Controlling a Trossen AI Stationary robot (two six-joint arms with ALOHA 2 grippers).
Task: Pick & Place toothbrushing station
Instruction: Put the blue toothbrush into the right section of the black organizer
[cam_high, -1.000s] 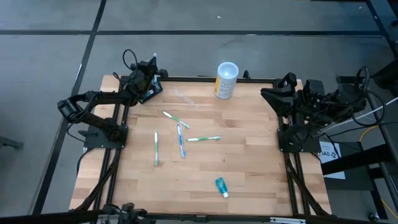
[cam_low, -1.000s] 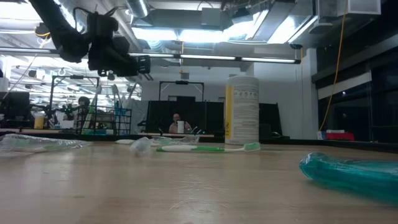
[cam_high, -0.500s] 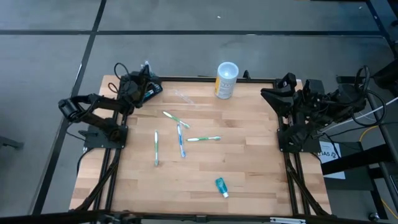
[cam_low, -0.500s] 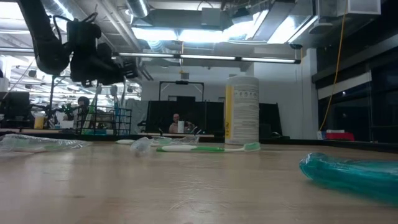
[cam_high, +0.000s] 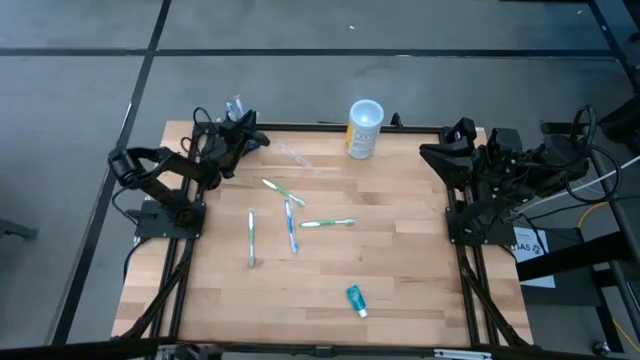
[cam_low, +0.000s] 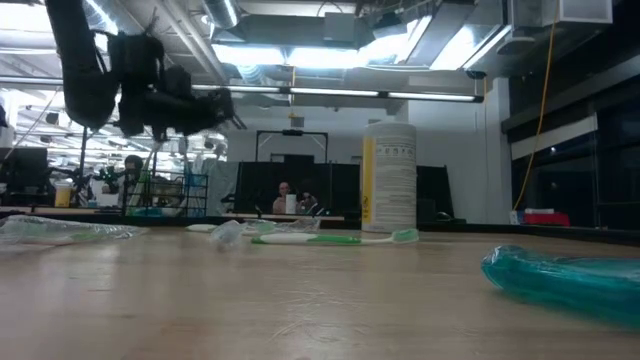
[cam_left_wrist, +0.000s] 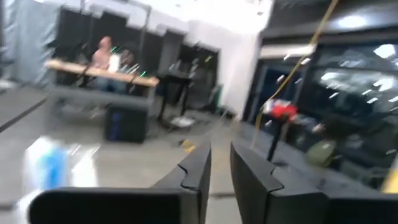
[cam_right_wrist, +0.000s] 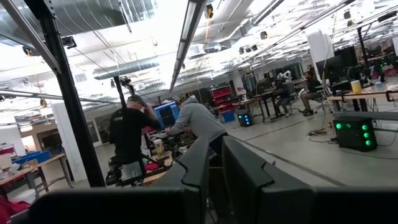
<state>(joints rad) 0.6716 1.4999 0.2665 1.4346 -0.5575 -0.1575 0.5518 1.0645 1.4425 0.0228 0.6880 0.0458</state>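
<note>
Left gripper (cam_high: 252, 133) hovers left of the cup (cam_high: 364, 128), fingers a narrow slit apart, empty; four toothbrushes lie nearer than the cup.

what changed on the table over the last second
Only the left arm moved: its gripper swung at the table's far left corner and now points toward the cup, raised above the table, jaws a narrow gap apart with nothing between them. The right gripper kept waiting at the right edge. The toothbrushes, the teal tube and the cup lie as before.
</note>
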